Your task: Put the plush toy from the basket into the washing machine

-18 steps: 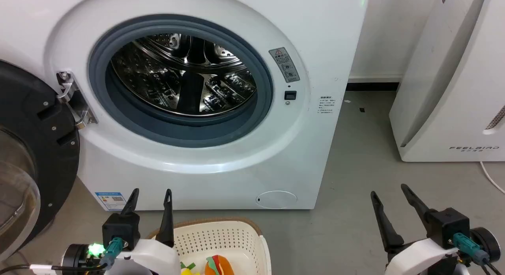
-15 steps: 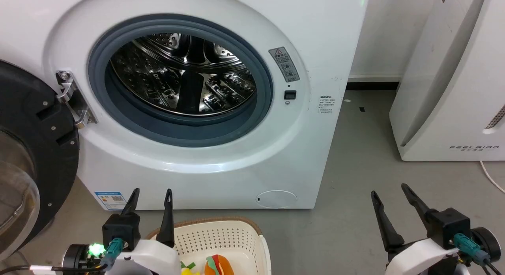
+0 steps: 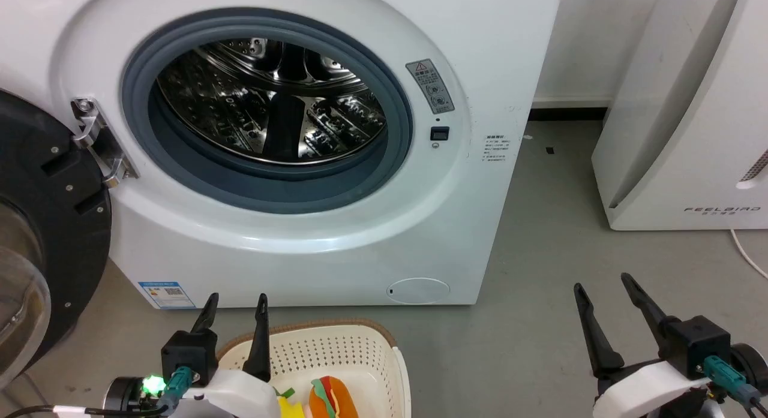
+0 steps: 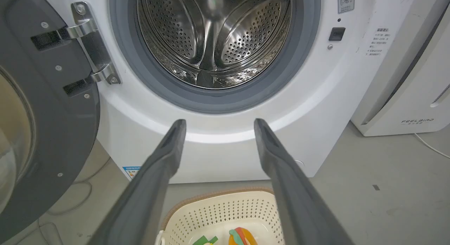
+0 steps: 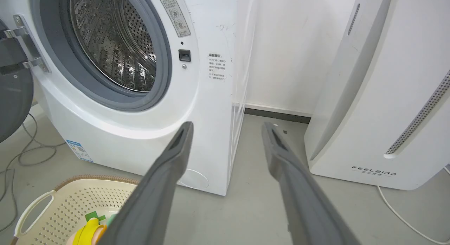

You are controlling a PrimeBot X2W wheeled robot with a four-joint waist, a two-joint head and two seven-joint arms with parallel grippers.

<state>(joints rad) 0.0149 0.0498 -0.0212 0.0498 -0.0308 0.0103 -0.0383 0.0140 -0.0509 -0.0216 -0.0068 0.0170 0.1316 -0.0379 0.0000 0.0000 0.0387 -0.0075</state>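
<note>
While the plush toy (image 3: 332,399) lies in the basket (image 3: 336,353) at six o'clock in the head view, both pairs of fingers are spread apart and hold nothing. The toy's orange bun, with green and red layers, rests on the basket floor and is partly cut off by the bottom edge. A separate yellow-and-green toy lies just beside it at nine o'clock.

The left fingers (image 3: 260,340) stand at seven o'clock and point toward twelve. One of them crosses in front of the basket's perforated wall, below the brown braided rim. The right fingers (image 3: 593,331) stand at five o'clock over the grey floor (image 3: 534,322), well apart from the basket.

The washing machine (image 3: 300,250) takes up the view from ten to twelve o'clock. Its grey rubber ring surrounds the shiny steel drum (image 3: 270,106). The black door (image 3: 54,226) hangs swung open on its hinge at nine o'clock.

A white FEELBIRD appliance (image 3: 690,136) stands at three o'clock, and a white cable (image 3: 747,259) runs along the floor near it. In the left wrist view the basket sits low between the two fingers, with the toy inside it.
</note>
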